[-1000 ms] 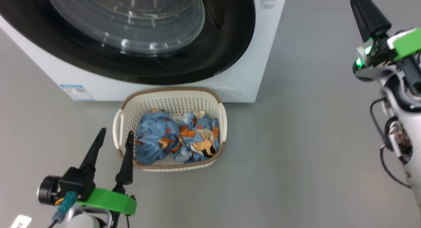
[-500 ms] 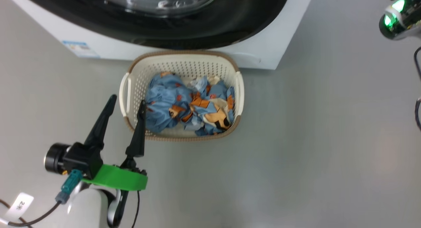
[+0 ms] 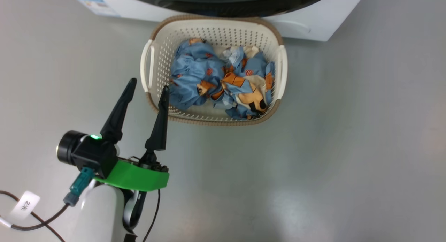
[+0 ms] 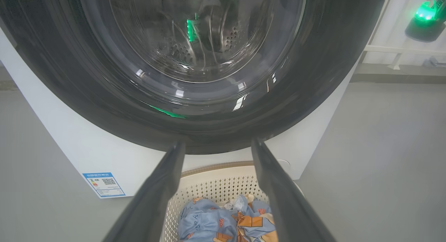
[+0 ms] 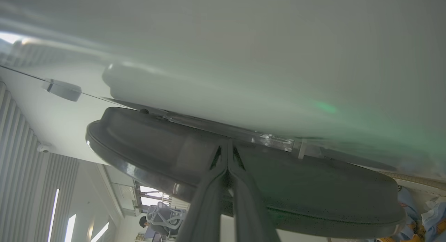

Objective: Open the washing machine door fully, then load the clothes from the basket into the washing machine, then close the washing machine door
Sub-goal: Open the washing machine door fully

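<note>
The basket point(image 3: 216, 29) stands on the floor right in front of the washing machine point(image 3: 306, 22), with the clothes point(image 3: 195, 71) crumpled inside. My left gripper point(image 3: 148, 85) is open, its fingertips near the basket's left handle. In the left wrist view the washing machine door point(image 4: 209, 123) lies against the machine's front point(image 4: 87, 144), above the basket point(image 4: 216, 179) and clothes point(image 4: 209, 224); my left gripper point(image 4: 216, 148) is open and holds nothing. My right gripper point(image 5: 228, 146) is shut, tips at the seam between the door's rim point(image 5: 278, 179) and the white front.
Grey floor point(image 3: 331, 148) spreads to the right of and in front of the basket. A cable with a white tag point(image 3: 24, 205) trails by my left arm. The right arm's green light point(image 4: 423, 17) glows beside the machine. A person point(image 5: 143, 222) sits far off in the room.
The head camera has tipped downward, so machine and basket slid up the picture and the right arm passed out at the upper right. My left gripper keeps its place beside the basket.
</note>
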